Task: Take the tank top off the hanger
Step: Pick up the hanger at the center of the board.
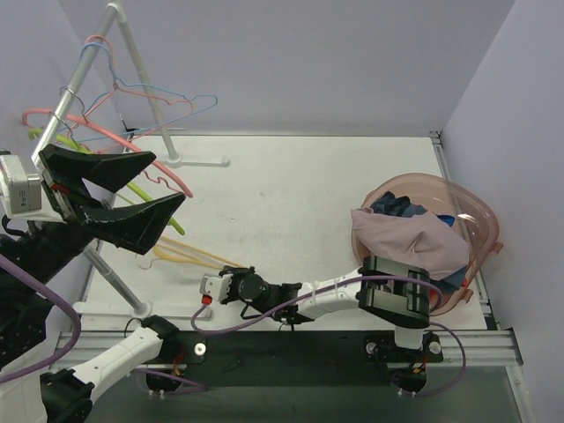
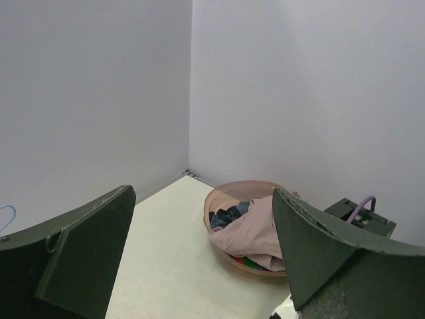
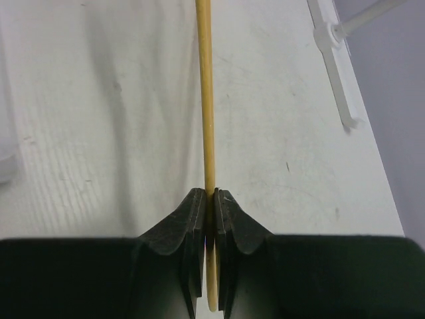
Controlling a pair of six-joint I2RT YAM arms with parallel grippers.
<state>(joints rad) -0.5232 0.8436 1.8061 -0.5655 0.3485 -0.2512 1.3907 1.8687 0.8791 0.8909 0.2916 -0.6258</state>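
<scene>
The pale pink tank top [image 1: 414,242] lies crumpled on top of other clothes in the brown basket [image 1: 480,216] at the right; it also shows in the left wrist view [image 2: 255,229]. A bare yellow hanger [image 1: 189,256] lies low over the table left of centre. My right gripper [image 1: 236,271] is shut on its near end, and the bar [image 3: 206,100] runs straight away from the pads. My left gripper [image 1: 167,179] is wide open and empty, raised high beside the rack, far from the basket [image 2: 226,194].
A white clothes rack [image 1: 132,48] stands at the back left, with pink [image 1: 132,141], blue [image 1: 163,92] and green [image 1: 154,198] hangers on its rail. Its foot [image 3: 335,73] lies on the table. Purple walls close in the table at the back and on both sides.
</scene>
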